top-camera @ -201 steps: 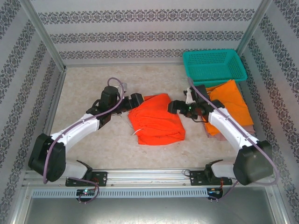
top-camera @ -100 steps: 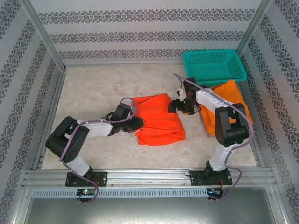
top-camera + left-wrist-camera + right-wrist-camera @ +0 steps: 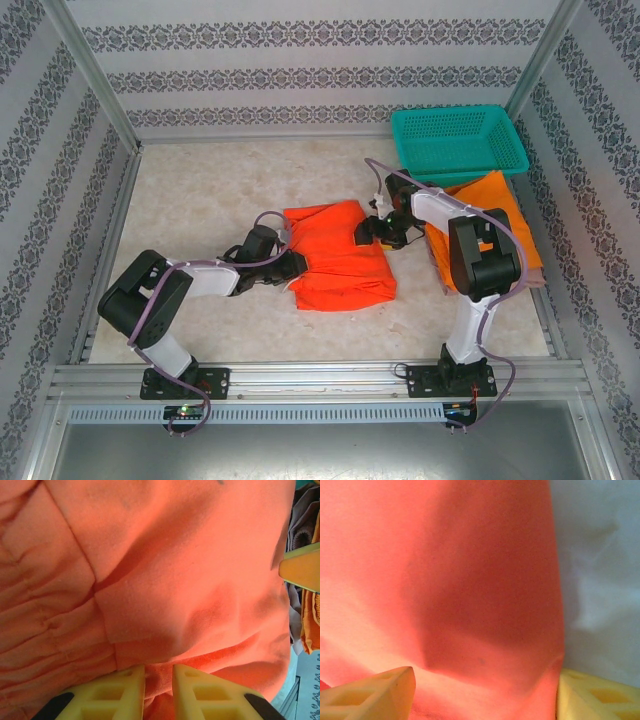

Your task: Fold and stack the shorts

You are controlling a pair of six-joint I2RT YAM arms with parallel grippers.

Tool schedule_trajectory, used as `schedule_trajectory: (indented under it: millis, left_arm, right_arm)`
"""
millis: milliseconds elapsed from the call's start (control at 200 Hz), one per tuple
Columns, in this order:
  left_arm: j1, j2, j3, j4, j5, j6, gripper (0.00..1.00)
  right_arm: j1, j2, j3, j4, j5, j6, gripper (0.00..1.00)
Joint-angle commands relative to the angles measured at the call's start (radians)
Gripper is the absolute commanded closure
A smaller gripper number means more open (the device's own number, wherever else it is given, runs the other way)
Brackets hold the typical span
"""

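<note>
The large red-orange shorts (image 3: pixel 335 255) lie folded in the middle of the table. My left gripper (image 3: pixel 295 266) is at their left edge, and in the left wrist view it (image 3: pixel 159 672) is shut on a pinch of this red-orange cloth (image 3: pixel 190 580). My right gripper (image 3: pixel 368 232) sits at their upper right edge. In the right wrist view it (image 3: pixel 485 692) is open, its fingers (image 3: pixel 375 690) straddling the cloth's edge (image 3: pixel 470 580). The orange shorts (image 3: pixel 497 215) lie at the right, over dusty pink cloth (image 3: pixel 540 272).
A teal mesh basket (image 3: pixel 458 135) stands at the back right, just behind the orange shorts. Metal posts and patterned walls enclose the table (image 3: pixel 190 190). A yellow finger of the right gripper (image 3: pixel 302 570) shows at the right of the left wrist view.
The left arm dropped low and its gripper closed on the red-orange shorts' left edge. The right gripper moved onto their upper right edge, its jaws narrowing.
</note>
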Motion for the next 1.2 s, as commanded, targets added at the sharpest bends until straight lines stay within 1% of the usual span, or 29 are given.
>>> schedule_trajectory:
  millis: [0, 150, 245, 310, 345, 445, 480, 545, 599, 664, 724, 864, 984, 1194]
  left_arm:
    - [-0.007, 0.043, -0.037, -0.034, -0.036, -0.020, 0.78]
    - [-0.008, 0.019, -0.032, -0.023, -0.035, -0.024, 0.78]
    - [-0.007, -0.021, -0.024, -0.032, -0.039, -0.013, 0.76]
    - [-0.008, -0.063, -0.020, -0.037, -0.046, 0.002, 0.74]
    - [-0.008, -0.087, -0.017, -0.044, -0.054, 0.008, 0.70]
    - [-0.008, -0.168, -0.013, -0.069, -0.080, 0.035, 0.52]
    - [-0.008, -0.197, -0.012, -0.080, -0.089, 0.044, 0.47]
    - [-0.007, -0.248, -0.010, -0.108, -0.106, 0.067, 0.37]
    - [-0.006, -0.287, -0.007, -0.135, -0.127, 0.086, 0.26]
    - [-0.007, -0.321, -0.003, -0.160, -0.150, 0.106, 0.17]
    - [-0.004, -0.343, 0.002, -0.176, -0.161, 0.120, 0.11]
    - [-0.004, -0.370, 0.010, -0.190, -0.169, 0.134, 0.00]
    - [-0.005, -0.376, 0.007, -0.183, -0.170, 0.132, 0.00]
    - [-0.006, -0.393, -0.010, -0.171, -0.172, 0.128, 0.00]
  right_arm:
    - [0.036, 0.022, -0.019, 0.018, -0.031, 0.019, 0.38]
    - [0.067, 0.050, -0.019, 0.009, 0.031, 0.029, 0.52]
    - [0.076, 0.047, -0.028, 0.015, 0.093, 0.044, 0.69]
    - [0.086, 0.026, -0.034, 0.015, 0.163, 0.046, 0.79]
    - [0.091, 0.007, -0.035, 0.009, 0.212, 0.042, 0.84]
    - [0.110, -0.067, -0.042, -0.013, 0.338, 0.028, 0.96]
    - [0.115, -0.097, -0.045, -0.021, 0.372, 0.025, 1.00]
    - [0.120, -0.154, -0.048, -0.044, 0.428, 0.021, 1.00]
    - [0.122, -0.203, -0.047, -0.066, 0.472, 0.017, 1.00]
    - [0.121, -0.257, -0.041, -0.098, 0.521, 0.007, 1.00]
    - [0.124, -0.299, -0.027, -0.135, 0.566, -0.007, 1.00]
    - [0.122, -0.359, 0.026, -0.244, 0.670, -0.048, 1.00]
    - [0.112, -0.383, 0.073, -0.328, 0.757, -0.088, 1.00]
    - [0.063, -0.434, 0.156, -0.424, 0.805, -0.132, 1.00]
